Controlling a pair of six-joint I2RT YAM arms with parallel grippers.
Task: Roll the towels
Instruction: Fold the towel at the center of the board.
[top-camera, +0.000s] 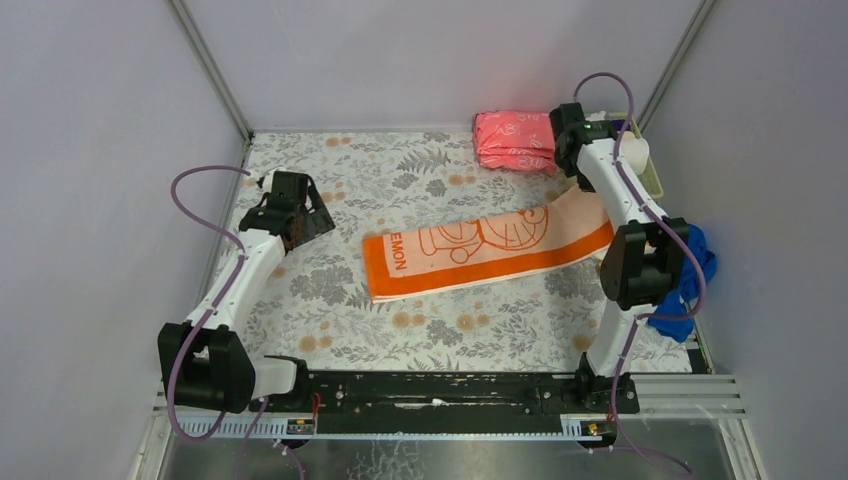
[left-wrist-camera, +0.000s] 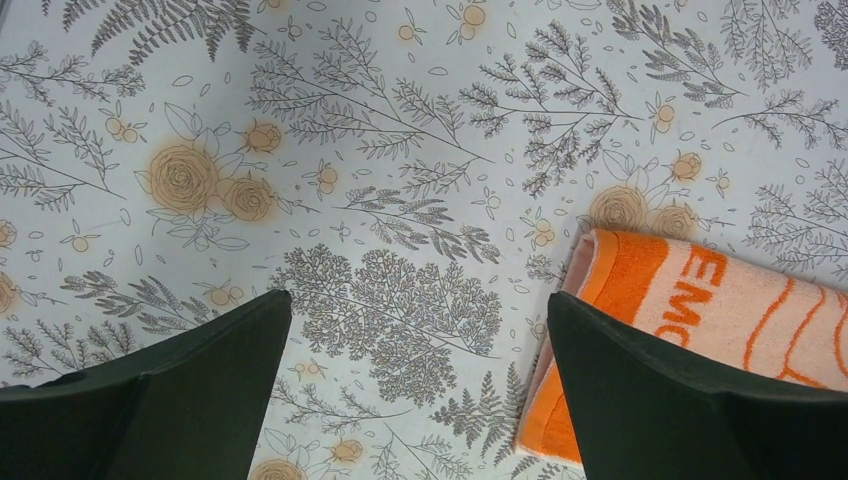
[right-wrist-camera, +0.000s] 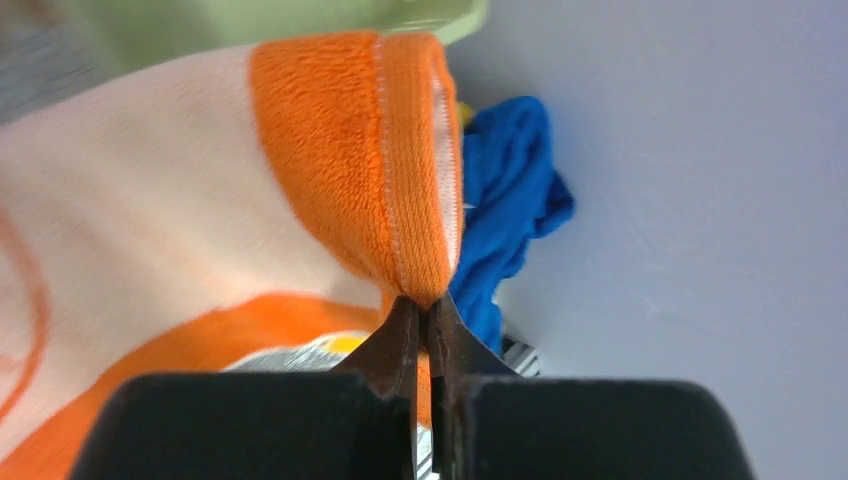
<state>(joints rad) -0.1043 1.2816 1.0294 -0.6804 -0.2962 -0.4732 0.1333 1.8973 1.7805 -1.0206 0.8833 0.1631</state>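
Note:
An orange towel with a pale middle and orange line drawings lies stretched across the flowered table. Its left end rests flat. Its right end is lifted off the table, where my right gripper is shut on the orange hem, the fabric pinched between the tips. A royal blue towel hangs crumpled at the table's right edge and shows behind the hem. My left gripper hovers open over bare table just left of the towel's left end, with nothing between its fingers.
A folded pink stack with white pattern sits at the back, next to my right wrist. A pale green bin stands in the back right corner. Grey walls close in on three sides, and a black rail runs along the near edge.

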